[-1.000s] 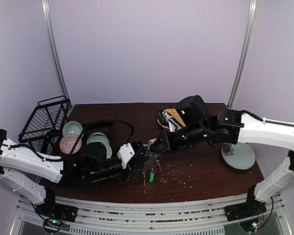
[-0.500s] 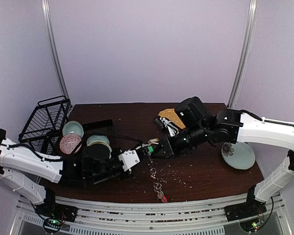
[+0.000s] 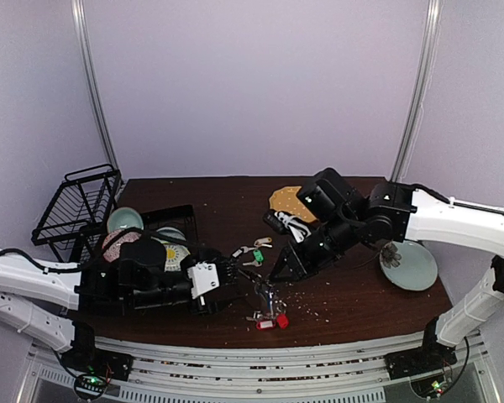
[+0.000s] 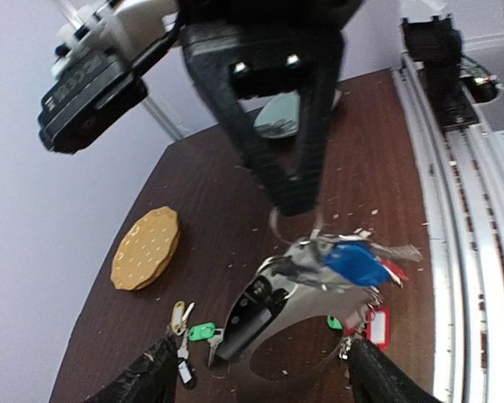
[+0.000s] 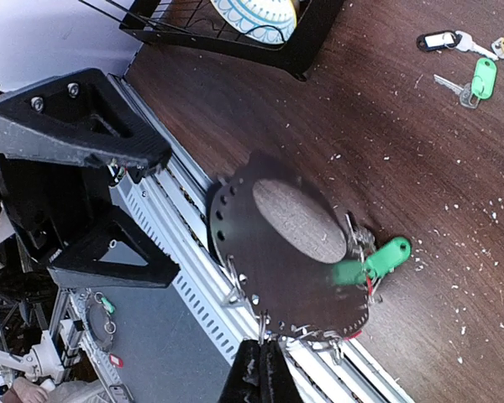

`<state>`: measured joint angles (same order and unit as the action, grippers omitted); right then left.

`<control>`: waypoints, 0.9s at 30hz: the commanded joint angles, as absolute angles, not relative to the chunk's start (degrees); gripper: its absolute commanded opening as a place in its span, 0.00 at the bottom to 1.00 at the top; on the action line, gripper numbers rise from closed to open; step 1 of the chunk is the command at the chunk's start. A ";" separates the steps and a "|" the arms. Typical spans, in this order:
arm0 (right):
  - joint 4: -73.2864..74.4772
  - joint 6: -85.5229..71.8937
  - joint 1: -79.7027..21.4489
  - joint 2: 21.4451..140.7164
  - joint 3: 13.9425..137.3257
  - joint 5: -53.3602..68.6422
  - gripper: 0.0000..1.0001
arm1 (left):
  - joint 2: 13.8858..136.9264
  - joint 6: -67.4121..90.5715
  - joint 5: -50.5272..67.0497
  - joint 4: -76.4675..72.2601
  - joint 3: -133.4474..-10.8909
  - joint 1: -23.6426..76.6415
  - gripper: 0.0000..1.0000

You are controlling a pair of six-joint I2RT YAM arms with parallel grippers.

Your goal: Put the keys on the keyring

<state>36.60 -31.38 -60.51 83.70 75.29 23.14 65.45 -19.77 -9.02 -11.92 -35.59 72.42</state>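
Pale lilac walls (image 3: 252, 84) stand behind under soft, even light, with a slim metal pole (image 3: 103, 126) rising near each back corner. A dark brown wooden table (image 3: 227, 197) sits in front, edged on the near side by silver aluminium rails (image 3: 260, 357).

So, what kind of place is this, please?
Probably a robot test cell, not a home: the left arm and right arm are mounted on metal rails, the walls are plain lilac, and a dish rack seems a prop.
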 commanded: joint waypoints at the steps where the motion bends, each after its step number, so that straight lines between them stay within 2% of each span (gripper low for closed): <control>1: 41.44 -26.75 -60.49 84.11 80.36 23.19 0.00 | 60.43 -21.22 1.90 -2.81 -38.01 72.29 0.73; 4: 42.13 -25.41 -60.50 84.01 81.24 24.27 0.00 | 59.06 -22.22 -3.54 -3.20 -36.83 71.52 0.77; 6: 42.81 -24.22 -60.54 84.02 81.77 24.89 0.00 | 59.88 -21.65 -6.28 -4.27 -36.09 69.99 0.85; 8: 43.23 -23.83 -60.48 83.81 82.07 24.72 0.00 | 62.24 -19.54 -3.70 -3.14 -37.58 68.63 0.85; 11: 43.26 -23.45 -60.50 83.38 82.41 24.69 0.00 | 66.02 -17.50 2.11 -2.82 -39.13 68.47 0.75; 13: 42.81 -23.30 -60.50 82.96 82.36 24.78 0.00 | 67.57 -15.85 2.00 -4.93 -38.63 68.47 0.67; 15: 42.69 -23.40 -60.53 82.80 82.39 24.43 0.00 | 68.10 -14.04 2.72 -7.73 -37.97 68.47 0.65; 19: 42.96 -23.21 -60.54 82.83 82.75 23.04 0.00 | 66.35 -15.34 13.86 -10.33 -35.78 68.47 0.69; 27: 41.14 -25.37 -60.25 81.04 83.72 17.55 0.00 | 62.04 -15.10 12.33 -7.86 -31.15 68.49 0.81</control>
